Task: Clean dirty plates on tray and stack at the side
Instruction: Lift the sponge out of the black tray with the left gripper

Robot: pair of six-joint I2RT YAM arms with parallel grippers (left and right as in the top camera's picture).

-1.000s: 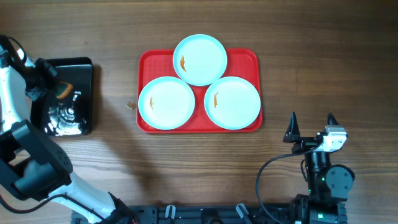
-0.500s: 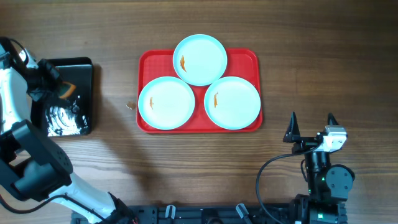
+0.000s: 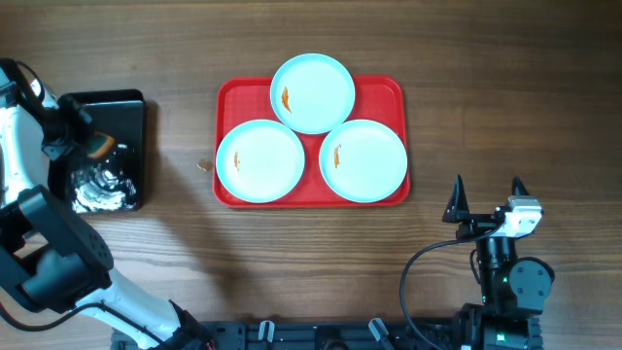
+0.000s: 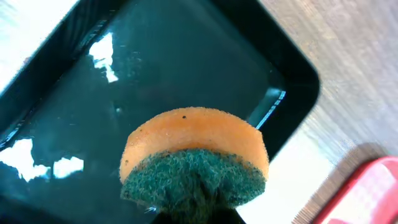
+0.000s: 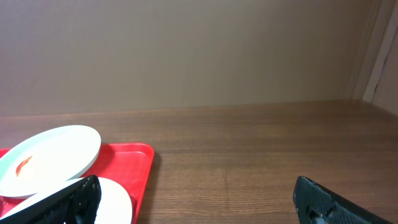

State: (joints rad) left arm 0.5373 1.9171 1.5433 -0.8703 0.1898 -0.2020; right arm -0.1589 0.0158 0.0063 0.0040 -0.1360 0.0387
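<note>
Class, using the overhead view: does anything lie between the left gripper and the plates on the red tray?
Almost nothing: one small brown scrap lies on the wood just left of the tray, between the left gripper, holding a sponge, and the nearest plate.

Wooden table (image 3: 505,78) — dark grain, beige wall (image 5: 186,50)
</note>
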